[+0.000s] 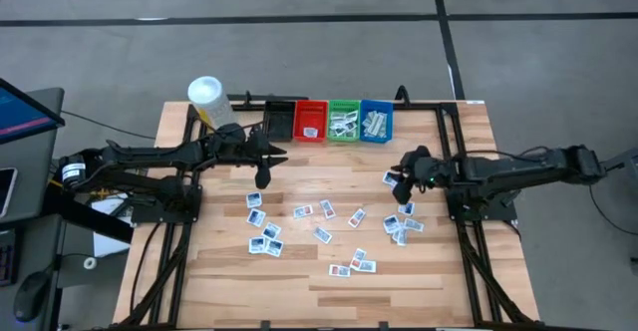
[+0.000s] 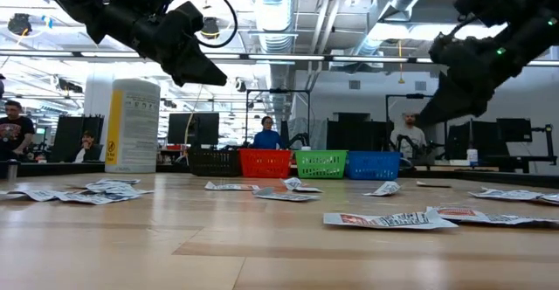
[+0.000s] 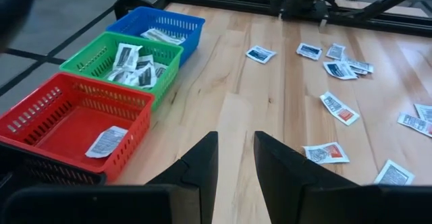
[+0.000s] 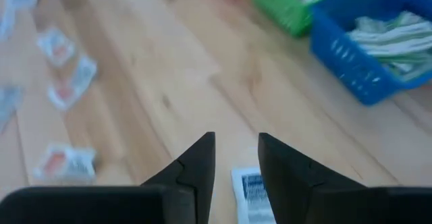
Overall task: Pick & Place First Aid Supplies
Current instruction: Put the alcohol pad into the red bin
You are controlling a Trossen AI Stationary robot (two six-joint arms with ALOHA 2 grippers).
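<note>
the packets lie scattered flat across the table, one just beyond the right gripper, whose jaws are open and empty. the left gripper hovers open and empty near the red bin. thin flat packets may slip the fingertips, or two get pinched together.

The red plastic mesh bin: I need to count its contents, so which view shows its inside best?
Left wrist view: the red plastic mesh bin holds one packet. The high view shows it smaller; the low view shows only its side.
</note>
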